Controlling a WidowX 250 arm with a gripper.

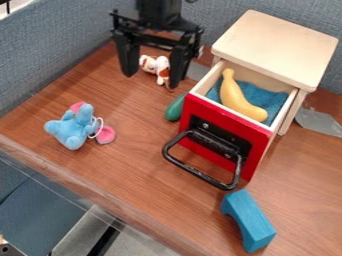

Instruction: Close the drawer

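I can't see the top of the robot arm [159,12] – my view cuts it off. The red drawer front [227,122] hides some of the green thing [174,110], so I can't tell what it is. The gray patch [319,121] runs off the right side – the counter [140,172] does too.

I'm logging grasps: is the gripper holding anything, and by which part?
Nothing is held: the gripper is open, and the brown-and-white toy seen between its spread fingers isn't clamped.
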